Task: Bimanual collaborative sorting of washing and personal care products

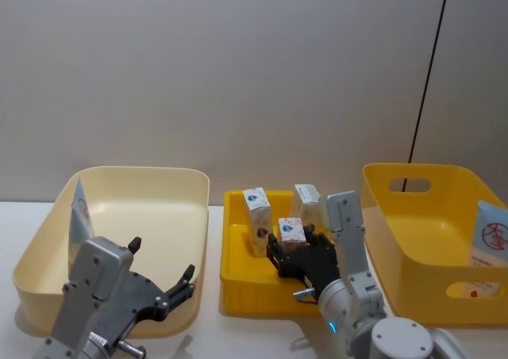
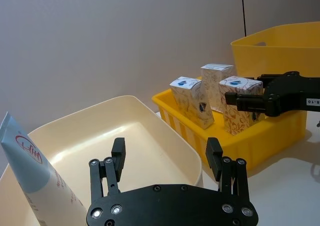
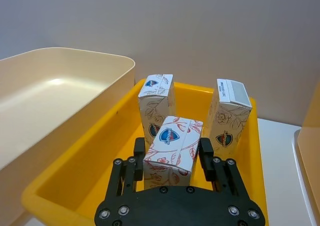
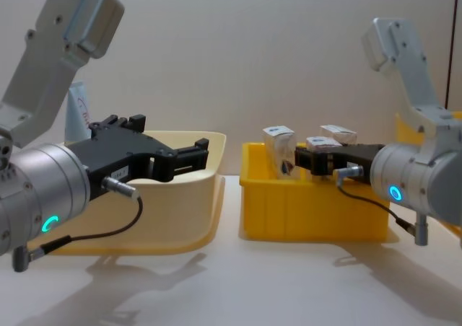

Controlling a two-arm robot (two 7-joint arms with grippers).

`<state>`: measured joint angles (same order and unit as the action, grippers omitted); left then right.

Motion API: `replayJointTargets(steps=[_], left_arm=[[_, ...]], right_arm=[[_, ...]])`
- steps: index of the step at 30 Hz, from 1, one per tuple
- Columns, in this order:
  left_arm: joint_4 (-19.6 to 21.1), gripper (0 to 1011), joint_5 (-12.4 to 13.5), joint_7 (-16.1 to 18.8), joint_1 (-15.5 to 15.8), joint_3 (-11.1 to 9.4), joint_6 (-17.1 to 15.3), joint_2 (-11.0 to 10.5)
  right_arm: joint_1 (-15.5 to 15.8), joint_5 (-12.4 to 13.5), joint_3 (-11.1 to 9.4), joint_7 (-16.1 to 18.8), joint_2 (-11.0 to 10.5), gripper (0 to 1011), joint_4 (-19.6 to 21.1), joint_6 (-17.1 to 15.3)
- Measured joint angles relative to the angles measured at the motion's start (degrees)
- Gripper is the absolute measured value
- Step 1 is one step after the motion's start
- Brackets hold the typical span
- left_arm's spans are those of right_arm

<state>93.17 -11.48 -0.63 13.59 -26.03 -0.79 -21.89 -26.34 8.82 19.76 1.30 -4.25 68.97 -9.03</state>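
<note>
The front carton (image 1: 292, 230) is between the closing jaws of the right gripper (image 3: 172, 145) in the yellow tray (image 3: 65, 186); the left gripper (image 2: 166, 148) is spread wide over the cream basin (image 2: 100, 131).

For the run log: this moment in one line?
right gripper: closing on front carton, yellow tray; left gripper: open at cream basin; squeeze tube: in basin

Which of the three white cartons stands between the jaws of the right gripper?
The front carton; the other two stand free behind it.
</note>
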Motion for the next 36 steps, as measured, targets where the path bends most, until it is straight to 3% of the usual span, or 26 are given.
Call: replayJointTargets(steps=[10,24,36], left_arm=[[0.00,1003,0.00,0.00,0.00,0.00,0.00,0.00],[0.00,1003,0.00,0.00,0.00,0.00,0.00,0.00],[0.00,1003,0.00,0.00,0.00,0.00,0.00,0.00]], right_arm=[[-0.09,-0.19,-0.15,0.00,0.21,420,-0.26,0.47],[1.52,0.43,-1.87,1.52,-0.50,410,3.92,5.41],[3.36,2.16,-5.80,2.37,-1.78,410,10.85,10.36]])
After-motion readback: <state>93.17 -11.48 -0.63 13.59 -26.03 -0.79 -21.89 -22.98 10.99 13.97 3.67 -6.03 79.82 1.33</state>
